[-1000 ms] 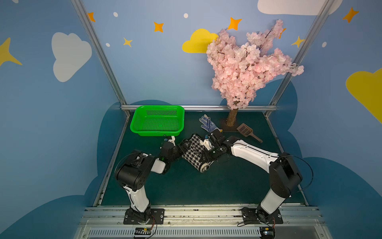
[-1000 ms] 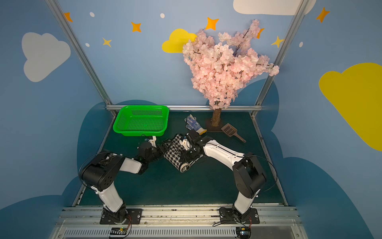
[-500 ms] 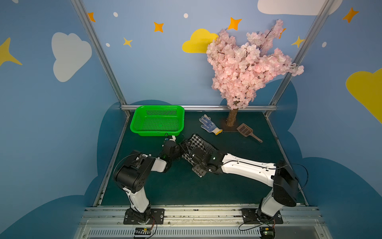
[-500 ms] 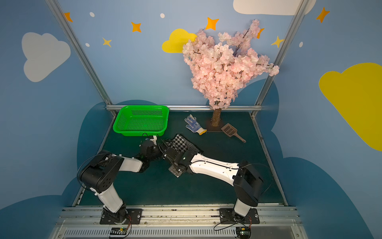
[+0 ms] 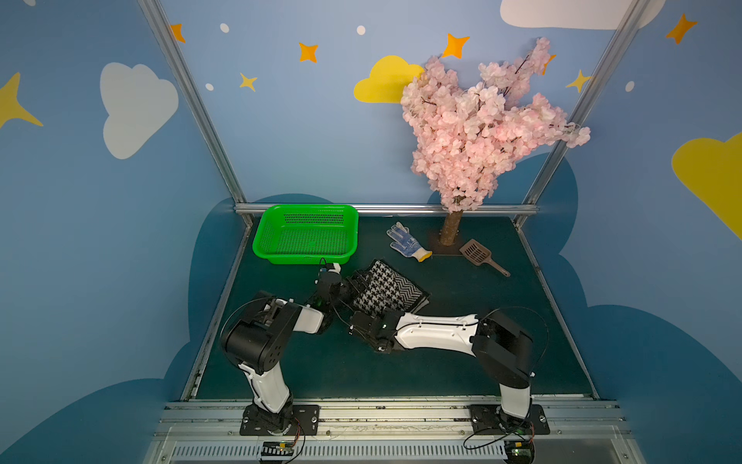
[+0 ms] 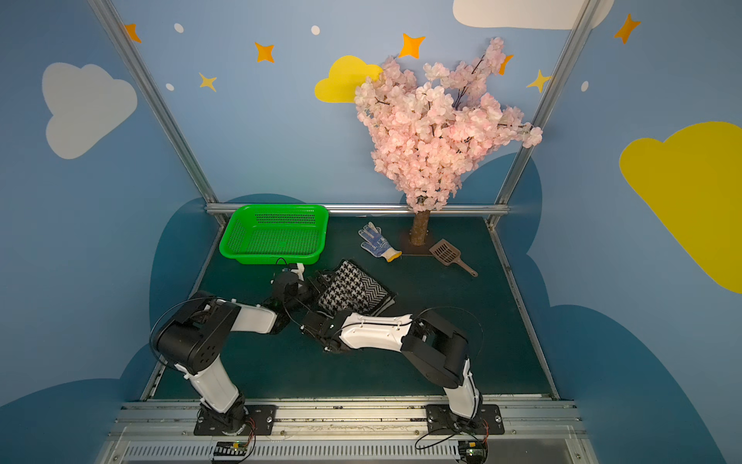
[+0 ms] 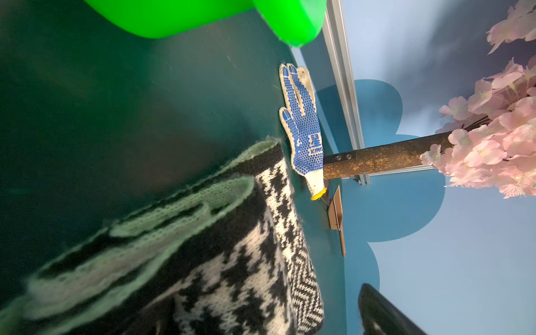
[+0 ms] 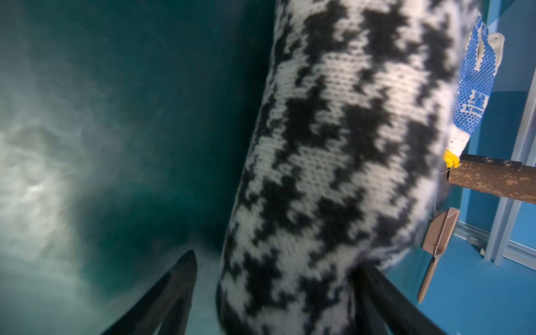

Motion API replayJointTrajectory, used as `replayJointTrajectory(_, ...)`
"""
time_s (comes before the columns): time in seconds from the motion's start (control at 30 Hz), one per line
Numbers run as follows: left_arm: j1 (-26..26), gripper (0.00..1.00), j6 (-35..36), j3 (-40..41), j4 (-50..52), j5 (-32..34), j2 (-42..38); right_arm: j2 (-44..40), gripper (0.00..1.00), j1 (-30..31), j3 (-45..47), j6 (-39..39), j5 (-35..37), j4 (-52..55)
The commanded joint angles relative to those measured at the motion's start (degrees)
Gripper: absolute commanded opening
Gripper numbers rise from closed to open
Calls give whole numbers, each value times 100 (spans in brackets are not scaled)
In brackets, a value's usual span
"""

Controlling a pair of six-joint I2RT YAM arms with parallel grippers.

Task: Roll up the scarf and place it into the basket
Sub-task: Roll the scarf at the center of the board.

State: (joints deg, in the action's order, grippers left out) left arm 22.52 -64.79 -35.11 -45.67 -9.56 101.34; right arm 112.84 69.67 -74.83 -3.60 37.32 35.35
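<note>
In both top views the left arm (image 5: 257, 341) rises from the lower edge, bends and reaches toward centre frame, its left gripper (image 5: 355, 286) spread wide. The right arm (image 5: 437, 331) lies nearly level, pointing left; the right gripper (image 8: 275, 262) has its fingers (image 8: 177, 284) parted.

Top views bright, even, sharp; wrist views w/ blurry close scarf (image 8: 333, 174), glare on mat (image 8: 34, 179)

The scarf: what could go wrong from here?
1. The scarf has loose, splayed layers beside the left gripper; lifted there, it may unroll.
2. The right gripper straddles the roll with open jaws; a shallow pinch might catch only the outer layer.
3. The green basket stands close to the left gripper and could be nudged.
</note>
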Motion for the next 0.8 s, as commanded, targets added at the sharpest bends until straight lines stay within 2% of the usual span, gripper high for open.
replayJointTrajectory(0.0,4,100,-161,283,1148,-80,363,199,67,-90,-90,-39,17,-125)
replayJointTrajectory(0.13,-55,100,-395,575,774,-90,311,65,40,-282,151,-11,-395,-312)
replayJointTrajectory(0.17,-87,100,-477,690,635,-90,296,-18,25,-328,241,-1,-495,-368)
replayJointTrajectory(0.27,-169,100,-599,926,374,-83,276,-308,9,-501,460,5,-987,-459)
replayJointTrajectory(0.47,-198,100,-818,1359,-8,45,42,-1074,5,-953,740,67,-2663,-573)
replayJointTrajectory(0.57,-204,100,-946,1636,-183,136,-213,-1287,6,-1275,637,89,-3833,-442)
replayJointTrajectory(0.77,-222,100,-850,1865,366,325,-1207,-1315,6,-1840,320,192,-5705,-220)
